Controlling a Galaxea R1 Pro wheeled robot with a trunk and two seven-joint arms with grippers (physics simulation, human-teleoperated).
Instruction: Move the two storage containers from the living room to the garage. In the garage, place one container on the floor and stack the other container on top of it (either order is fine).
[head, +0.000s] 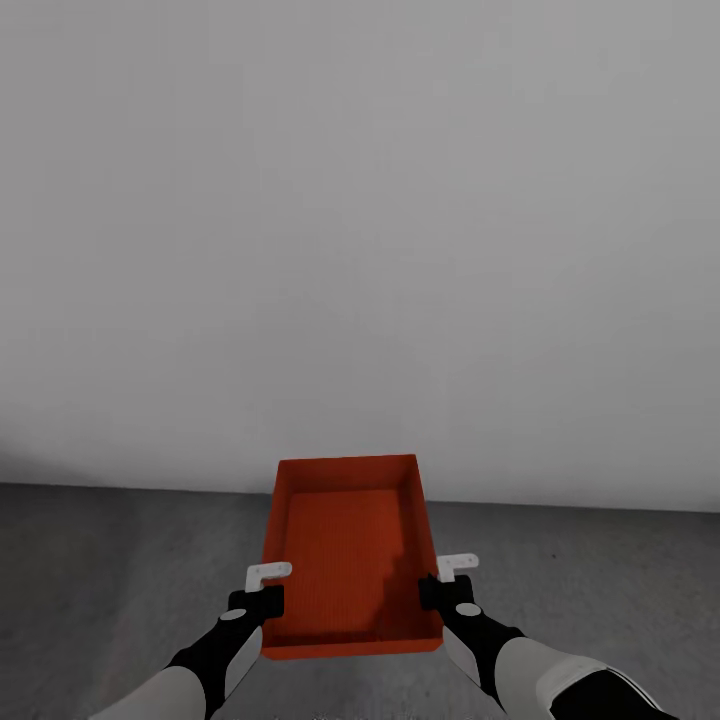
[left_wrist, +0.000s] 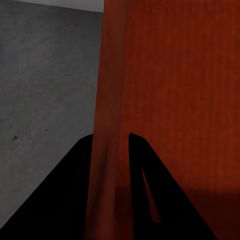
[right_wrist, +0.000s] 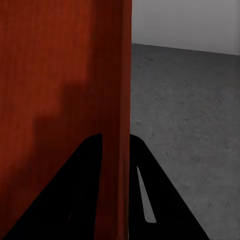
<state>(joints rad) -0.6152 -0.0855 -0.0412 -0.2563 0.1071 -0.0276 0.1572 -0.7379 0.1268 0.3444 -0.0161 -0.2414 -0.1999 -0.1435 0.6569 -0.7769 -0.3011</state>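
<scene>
Orange-red storage container (head: 350, 540) held over dark grey floor (head: 100, 560), near plain white-grey wall (head: 360, 230). Left gripper (head: 262, 590) clamped on container's left wall, right gripper (head: 446, 582) clamped on opp. wall.

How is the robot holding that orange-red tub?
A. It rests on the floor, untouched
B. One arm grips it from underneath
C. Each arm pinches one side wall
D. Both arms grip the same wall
C: in the head view the left end effector and the right end effector sit at opposite side walls of the storage container, and each wrist view shows a wall between two fingers.
</scene>
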